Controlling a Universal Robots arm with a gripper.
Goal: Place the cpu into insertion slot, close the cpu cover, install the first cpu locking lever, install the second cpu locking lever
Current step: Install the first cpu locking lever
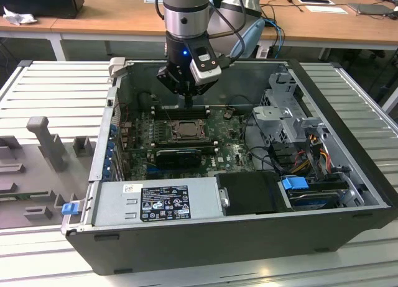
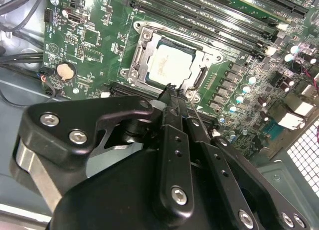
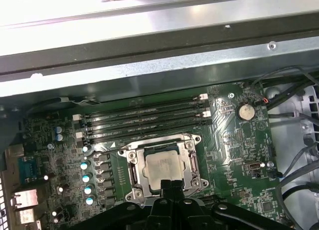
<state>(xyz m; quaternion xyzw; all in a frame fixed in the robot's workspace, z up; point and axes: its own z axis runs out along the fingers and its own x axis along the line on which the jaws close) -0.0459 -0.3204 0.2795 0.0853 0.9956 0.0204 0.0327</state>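
The pincer of the single robot arm hangs inside an open computer case, fingertips pressed together with nothing seen between them, poised just above the insertion slot. In both wrist views the closed tip sits at the socket's rim, just beside one cpu, which lies flat in the slot with its silvery top up. One cpu cover lies down around the chip, which shows through its window.

In the second wrist view a thin metal wire runs just beside the fingertips; whether it is latched cannot be told. The first wrist view brings in four long black memory slots beyond the socket, a column of five teal-topped capacitors to one side, and one coin cell, also seen in the second wrist view.

The exterior view takes in the whole case lying on its side on a ribbed metal bench. Inside it are the green board, one long black card near the socket, one labelled power supply and a metal drive cage toward the exterior view's right. A grey fixture stands on the bench at the exterior view's left.
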